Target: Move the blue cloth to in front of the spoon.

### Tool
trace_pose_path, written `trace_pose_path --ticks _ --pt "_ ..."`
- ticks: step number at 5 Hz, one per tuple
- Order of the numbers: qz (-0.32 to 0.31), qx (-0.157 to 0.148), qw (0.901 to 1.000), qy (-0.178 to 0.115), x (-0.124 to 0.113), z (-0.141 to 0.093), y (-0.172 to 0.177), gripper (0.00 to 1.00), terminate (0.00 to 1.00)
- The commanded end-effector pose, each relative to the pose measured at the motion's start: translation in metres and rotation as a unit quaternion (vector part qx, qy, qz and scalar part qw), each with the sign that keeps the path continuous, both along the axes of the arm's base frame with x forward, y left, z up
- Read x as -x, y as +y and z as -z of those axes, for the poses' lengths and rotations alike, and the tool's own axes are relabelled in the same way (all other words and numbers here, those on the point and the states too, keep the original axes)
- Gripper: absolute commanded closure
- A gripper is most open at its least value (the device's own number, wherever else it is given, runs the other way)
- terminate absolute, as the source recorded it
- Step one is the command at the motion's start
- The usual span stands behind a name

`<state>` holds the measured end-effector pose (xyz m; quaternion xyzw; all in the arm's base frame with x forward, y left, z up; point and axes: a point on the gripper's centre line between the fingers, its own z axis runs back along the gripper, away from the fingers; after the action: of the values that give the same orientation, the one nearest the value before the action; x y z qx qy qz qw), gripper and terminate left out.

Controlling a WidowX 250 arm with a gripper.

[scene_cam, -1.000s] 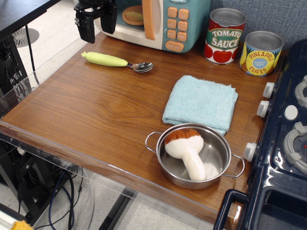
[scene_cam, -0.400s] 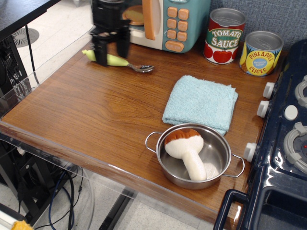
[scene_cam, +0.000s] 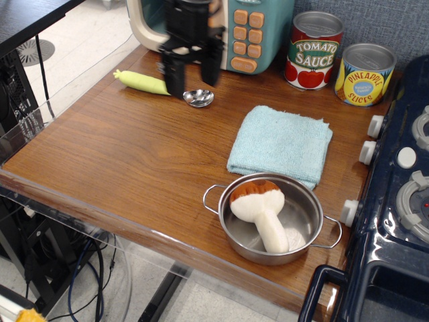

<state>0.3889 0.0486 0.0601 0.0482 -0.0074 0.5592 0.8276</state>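
The wooden table [scene_cam: 134, 168] carries everything here, with a dark toy stove [scene_cam: 395, 201] hard against its right edge and a teal toy microwave [scene_cam: 248, 30] along the back edge. Next in size, the steel pot [scene_cam: 271, 218] sits near the front right corner with a plush mushroom [scene_cam: 261, 208] lying in it, and the blue cloth [scene_cam: 280, 144] lies flat just behind the pot, toward the right edge, its front hem touching or tucked just behind the pot's rim. Nothing grips it. Two cans stand at the back right corner, the tomato sauce can [scene_cam: 315, 50] and the pineapple can [scene_cam: 365, 74]. The gripper [scene_cam: 192, 70] has swung rightward along the back edge over the last second, from beyond the back left corner to a spot directly over the spoon [scene_cam: 164, 88], hiding the neck between yellow-green handle and metal bowl. Its two dark fingers [scene_cam: 173, 77] hang spread apart with nothing between them. The spoon looks to have stayed near the back left part of the table. That travel reads as an approach toward the cloth, which has not shifted, so the move is not yet begun; the arm likely needs to carry on right and forward, then descend onto the cloth.
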Motion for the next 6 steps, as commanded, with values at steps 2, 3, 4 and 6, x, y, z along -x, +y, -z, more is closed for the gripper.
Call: trace_pose_path --ticks 2,3,4,6 --pt "0.146 0.008 0.9889 -0.027 0.004 0.001 -0.09 0.0 0.0" --pt "0.175 0.004 0.9841 -0.032 0.004 0.015 -0.108 0.0 0.0" --pt "0.203 -0.002 0.979 -0.025 0.007 0.028 -0.114 0.0 0.0" --pt "0.208 -0.015 0.9776 -0.025 0.009 0.041 -0.101 0.0 0.0"
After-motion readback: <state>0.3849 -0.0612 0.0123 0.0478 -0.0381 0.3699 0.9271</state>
